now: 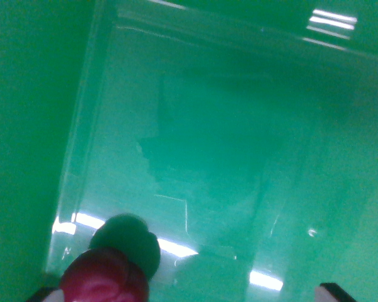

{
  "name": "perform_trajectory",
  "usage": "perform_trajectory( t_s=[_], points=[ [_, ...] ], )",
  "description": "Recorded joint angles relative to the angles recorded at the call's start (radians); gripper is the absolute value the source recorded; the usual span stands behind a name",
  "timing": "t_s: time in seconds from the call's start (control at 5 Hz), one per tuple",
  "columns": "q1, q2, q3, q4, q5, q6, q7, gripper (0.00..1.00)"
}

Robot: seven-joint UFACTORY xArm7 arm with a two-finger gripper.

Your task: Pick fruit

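Observation:
A dark red, lumpy fruit (pixel 104 278) shows at the bottom left of the wrist view, cut off by the lower edge. Behind it lies a dark round patch (pixel 131 242) that looks like its shadow on the floor of a clear plastic bin (pixel 82 126). Only the tips of my gripper (pixel 186 296) are visible: one dark fingertip (pixel 43 294) just left of the fruit and the other (pixel 334 292) far off at the bottom right. The jaws stand wide apart, and the fruit sits beside the left finger without spanning the gap. Whether it touches that finger is hidden.
The transparent bin fills most of the view over a green surface (pixel 25 126). Its left wall runs diagonally from top centre to bottom left, and its far rim (pixel 239 28) crosses the top. Bright light reflections streak the bin floor (pixel 264 280) and the top right.

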Motion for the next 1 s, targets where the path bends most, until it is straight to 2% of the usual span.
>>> perform_trajectory(
  t_s=[0.2,0.4,0.6,0.8,1.0],
  points=[
    [0.0000,0.000,0.000,0.000,0.0000,0.000,0.000,0.00],
    [0.0075,0.008,0.005,-0.036,0.0075,-0.043,-0.013,0.00],
    [0.0075,0.008,0.005,-0.036,0.0075,-0.043,-0.013,0.00],
    [0.0151,0.016,0.010,-0.072,0.0150,-0.086,-0.026,0.00],
    [0.0151,0.016,0.010,-0.072,0.0150,-0.086,-0.026,0.00]
  ],
)
